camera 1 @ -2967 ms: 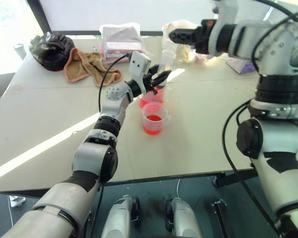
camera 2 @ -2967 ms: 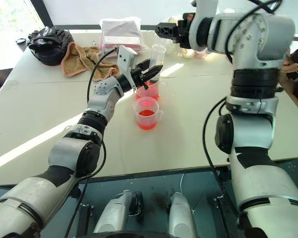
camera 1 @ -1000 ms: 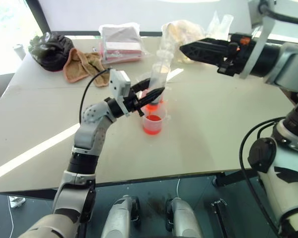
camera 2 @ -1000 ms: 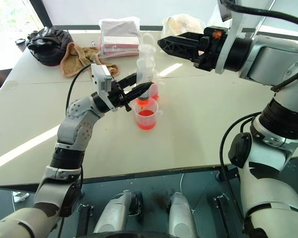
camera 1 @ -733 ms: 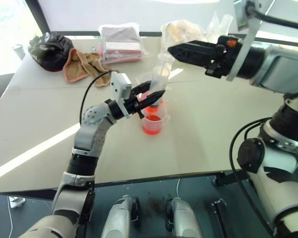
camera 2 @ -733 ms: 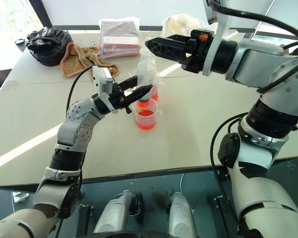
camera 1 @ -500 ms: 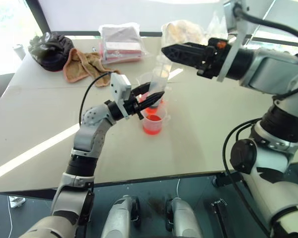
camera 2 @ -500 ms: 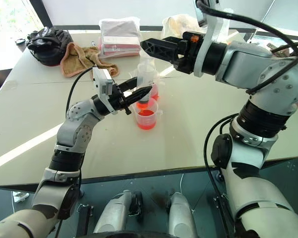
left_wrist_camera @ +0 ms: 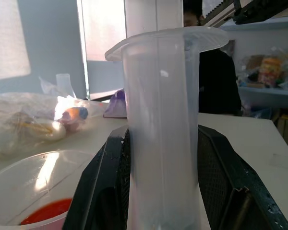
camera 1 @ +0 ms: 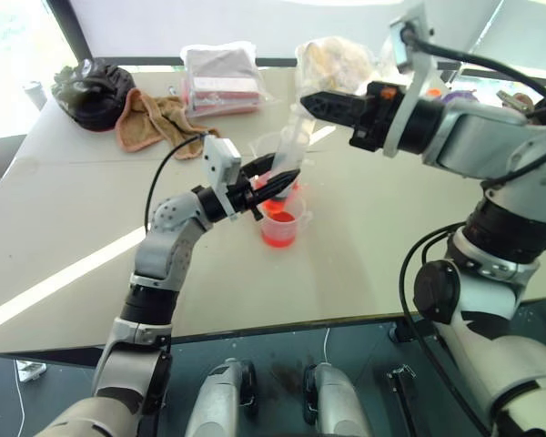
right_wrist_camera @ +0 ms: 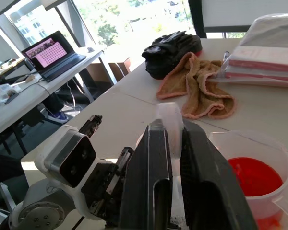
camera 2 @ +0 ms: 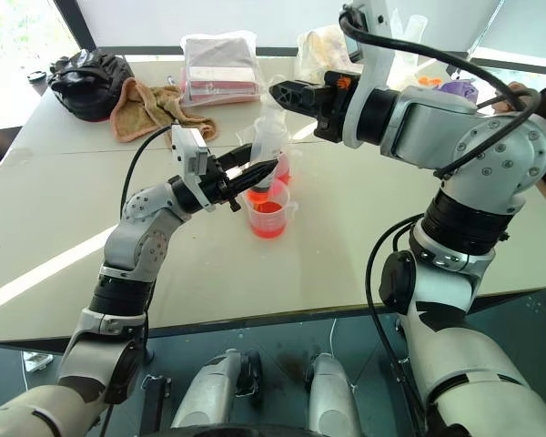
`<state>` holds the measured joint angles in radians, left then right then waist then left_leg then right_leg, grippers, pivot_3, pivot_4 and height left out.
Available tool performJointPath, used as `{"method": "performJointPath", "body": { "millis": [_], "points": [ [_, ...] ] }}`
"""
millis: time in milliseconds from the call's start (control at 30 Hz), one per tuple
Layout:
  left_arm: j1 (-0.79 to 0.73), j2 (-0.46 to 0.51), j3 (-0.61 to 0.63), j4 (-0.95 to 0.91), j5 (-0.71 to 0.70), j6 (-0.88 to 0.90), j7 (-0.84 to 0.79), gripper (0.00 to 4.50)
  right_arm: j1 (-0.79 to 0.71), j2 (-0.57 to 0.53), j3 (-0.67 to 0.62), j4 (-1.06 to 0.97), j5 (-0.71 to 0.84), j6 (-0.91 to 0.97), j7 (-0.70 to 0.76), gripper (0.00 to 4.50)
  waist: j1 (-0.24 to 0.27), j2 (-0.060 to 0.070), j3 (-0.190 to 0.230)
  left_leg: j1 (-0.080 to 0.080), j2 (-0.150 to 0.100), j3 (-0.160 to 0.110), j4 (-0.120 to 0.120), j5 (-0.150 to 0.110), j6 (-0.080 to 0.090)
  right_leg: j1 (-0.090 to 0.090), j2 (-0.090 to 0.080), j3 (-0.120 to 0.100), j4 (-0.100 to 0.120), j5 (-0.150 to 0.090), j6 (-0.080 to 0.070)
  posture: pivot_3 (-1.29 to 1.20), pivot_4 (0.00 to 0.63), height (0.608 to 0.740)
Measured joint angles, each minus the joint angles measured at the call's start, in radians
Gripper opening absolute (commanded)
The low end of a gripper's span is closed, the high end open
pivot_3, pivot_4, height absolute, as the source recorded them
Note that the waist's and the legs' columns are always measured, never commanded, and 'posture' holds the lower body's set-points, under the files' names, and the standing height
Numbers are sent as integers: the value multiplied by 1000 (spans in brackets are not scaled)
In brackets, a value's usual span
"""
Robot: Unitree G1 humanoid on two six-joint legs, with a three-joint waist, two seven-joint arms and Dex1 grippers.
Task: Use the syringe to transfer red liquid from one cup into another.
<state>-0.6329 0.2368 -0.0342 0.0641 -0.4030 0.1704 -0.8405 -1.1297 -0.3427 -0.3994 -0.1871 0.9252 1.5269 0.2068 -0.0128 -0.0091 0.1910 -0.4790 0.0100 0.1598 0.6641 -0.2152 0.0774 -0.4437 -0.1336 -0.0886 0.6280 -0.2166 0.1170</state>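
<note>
The two arms dominate the head views. On the pale table (camera 1: 364, 237), the smaller beaker (camera 1: 280, 226) stands nearest and holds red liquid (camera 1: 277, 238) in its lower part. Just behind it, touching or nearly so, the larger beaker (camera 2: 275, 167) also shows red liquid at its base. The syringe (camera 1: 290, 150) stands nearly upright over the beakers, its barrel clear and seemingly empty, its lower end hidden behind the left gripper (camera 1: 275, 180), so the tip cannot be made out. The left gripper's black fingers are clamped on the lower barrel. The right gripper (camera 2: 279, 92) reaches in from the right, level, with fingers pressed together at the syringe's upper end. Farther back on the table lie a tan towel (camera 1: 155, 120), a black bag (camera 1: 94, 89), a wrapped pink-and-white packet (camera 1: 221, 78) and a crumpled clear bag (camera 1: 332, 62).

Left wrist view: the syringe barrel (left_wrist_camera: 162, 129) rises between two black fingers (left_wrist_camera: 102, 187), which press on both of its sides. The barrel is translucent, with a flared flange at its upper end. Beside it, a clear beaker rim (left_wrist_camera: 38, 163) encloses a patch of red liquid (left_wrist_camera: 47, 212).

Right wrist view: the right gripper's fingers (right_wrist_camera: 153, 182) pinch the thin translucent plunger end (right_wrist_camera: 172, 125) of the syringe. Beyond them, the larger beaker (right_wrist_camera: 273, 191) holds red liquid (right_wrist_camera: 254, 176). The left gripper's wrist camera housing (right_wrist_camera: 69, 154) is visible near the fingers, and the towel (right_wrist_camera: 198, 85) and bag (right_wrist_camera: 170, 47) lie farther off.
</note>
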Motion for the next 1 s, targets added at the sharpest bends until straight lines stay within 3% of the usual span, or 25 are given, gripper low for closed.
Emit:
{"method": "performJointPath", "body": {
  "millis": [1000],
  "points": [
    [-33, -36, -9, 81, 17, -44, -41, 1369, -14, -77, 100, -28, 19, 57, 41, 60, -2, 0, 0, 0, 0, 0, -1, 0, 0, -1, -1, 0, -1, 0, 0, 0, 150, 740]
  ]
}}
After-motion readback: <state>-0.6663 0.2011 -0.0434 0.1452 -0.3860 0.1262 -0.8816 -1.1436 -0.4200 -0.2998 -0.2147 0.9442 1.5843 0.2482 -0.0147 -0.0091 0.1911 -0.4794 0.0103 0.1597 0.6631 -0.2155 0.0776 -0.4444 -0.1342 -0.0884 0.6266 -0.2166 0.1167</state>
